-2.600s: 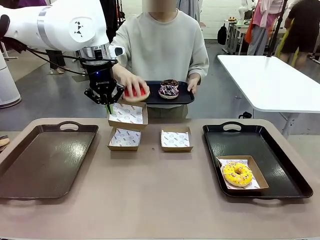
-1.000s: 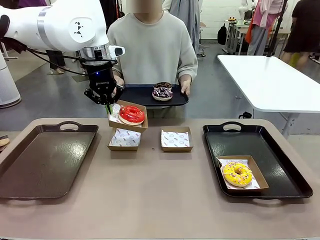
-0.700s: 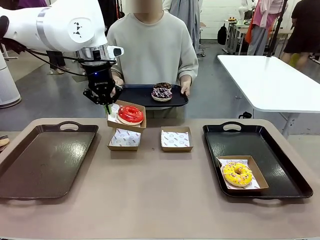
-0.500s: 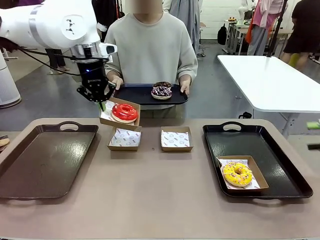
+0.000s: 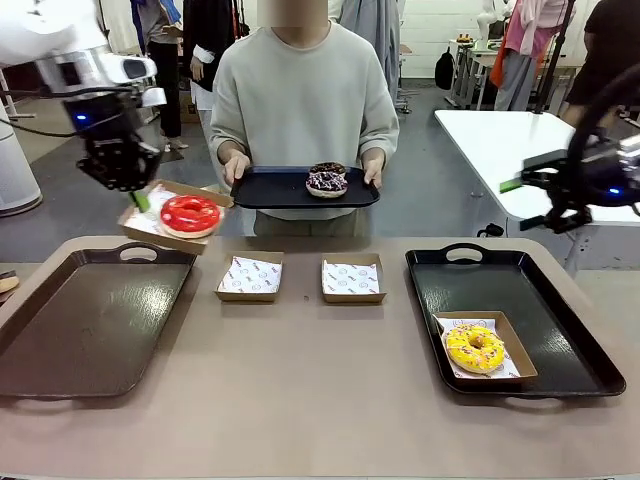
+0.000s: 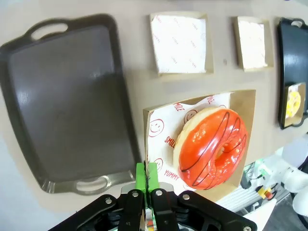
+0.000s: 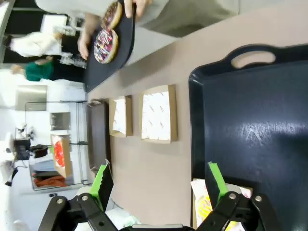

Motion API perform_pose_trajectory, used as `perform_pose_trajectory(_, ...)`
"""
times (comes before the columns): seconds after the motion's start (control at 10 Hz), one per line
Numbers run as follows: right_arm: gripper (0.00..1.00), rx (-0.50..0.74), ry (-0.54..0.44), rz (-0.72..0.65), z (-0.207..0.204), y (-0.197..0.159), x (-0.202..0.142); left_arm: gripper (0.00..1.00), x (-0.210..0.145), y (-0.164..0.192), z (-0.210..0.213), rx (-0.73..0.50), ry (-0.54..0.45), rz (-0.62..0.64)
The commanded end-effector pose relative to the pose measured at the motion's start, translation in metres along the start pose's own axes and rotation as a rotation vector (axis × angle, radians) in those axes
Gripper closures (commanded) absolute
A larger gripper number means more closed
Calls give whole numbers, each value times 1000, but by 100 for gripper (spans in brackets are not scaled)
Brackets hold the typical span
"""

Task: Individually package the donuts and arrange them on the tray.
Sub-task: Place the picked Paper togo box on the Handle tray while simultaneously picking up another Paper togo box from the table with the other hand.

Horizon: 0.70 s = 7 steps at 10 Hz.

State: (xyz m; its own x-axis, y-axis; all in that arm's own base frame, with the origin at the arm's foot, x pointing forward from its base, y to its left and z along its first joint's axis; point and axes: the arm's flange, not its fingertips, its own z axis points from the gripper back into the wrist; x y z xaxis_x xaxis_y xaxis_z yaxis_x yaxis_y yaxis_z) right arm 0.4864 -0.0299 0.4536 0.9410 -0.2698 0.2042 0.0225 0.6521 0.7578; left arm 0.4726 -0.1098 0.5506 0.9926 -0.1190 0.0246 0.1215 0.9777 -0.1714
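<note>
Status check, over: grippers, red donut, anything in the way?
Left gripper shut on carton edge, red donut aboard, raised beside left tray. Right gripper open, raised at right. Person's tray apart from carton.

Shifted box [image 5: 152,233] with red donut [image 5: 190,213] leftward in left gripper [image 5: 138,199], now above far rim of left tray [image 5: 90,320]; brought right gripper [image 5: 528,203] in, jaws apart.

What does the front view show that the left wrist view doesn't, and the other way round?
Front view: a person holding a black tray with two donuts, and the open right hand. Left wrist view: smiley print on the paper liner, dark stripes across the red donut. Both: the left hand shut on the box carrying that donut, two empty boxes, the yellow donut.
</note>
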Motion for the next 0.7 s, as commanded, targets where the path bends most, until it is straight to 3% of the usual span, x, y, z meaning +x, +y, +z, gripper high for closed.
perform_pose_trajectory(0.0,0,-166,37,31,-41,26,8,99,-20,24,-9,-33,19,-3)
perform_pose_trajectory(0.3,0,-286,50,117,-107,67,6,99,-44,55,-24,-10,35,-6)
perform_pose_trajectory(0.6,0,-361,97,171,-155,67,-13,99,-55,81,-37,1,54,52)
